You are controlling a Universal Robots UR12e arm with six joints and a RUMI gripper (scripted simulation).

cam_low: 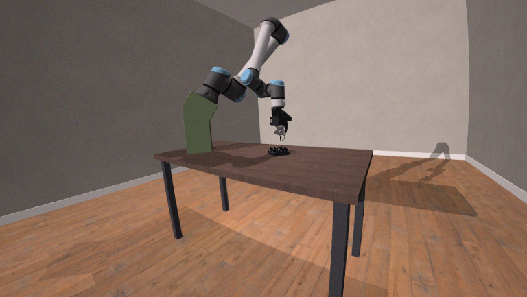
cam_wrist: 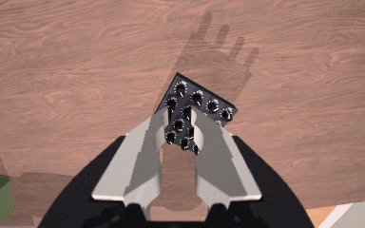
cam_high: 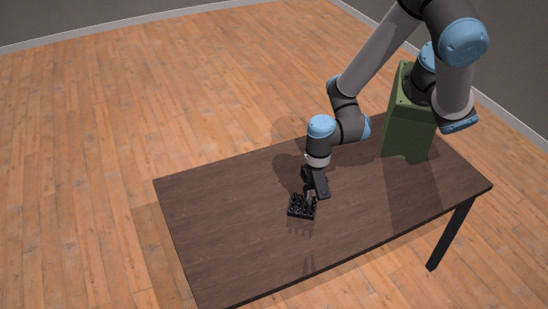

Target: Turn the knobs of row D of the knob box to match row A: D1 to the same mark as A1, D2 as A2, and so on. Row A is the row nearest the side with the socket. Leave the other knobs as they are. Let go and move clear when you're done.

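Note:
The knob box (cam_high: pixel 302 206) is a small black block with rows of black knobs, lying near the middle of the dark wooden table; it also shows in the exterior view (cam_low: pixel 278 151) and in the wrist view (cam_wrist: pixel 197 111). My gripper (cam_high: pixel 308 195) points straight down and hovers a short way above the box's near right side, with a clear gap below the fingertips in the exterior view (cam_low: pixel 280 137). In the wrist view the two grey fingers stand narrowly apart with several knobs seen between and below them. Nothing is held. The knob marks are too small to read.
The arm's green pedestal (cam_high: pixel 408 115) stands at the table's back right corner and shows in the exterior view (cam_low: pixel 197 123). The table's edges lie well away from the box on all sides.

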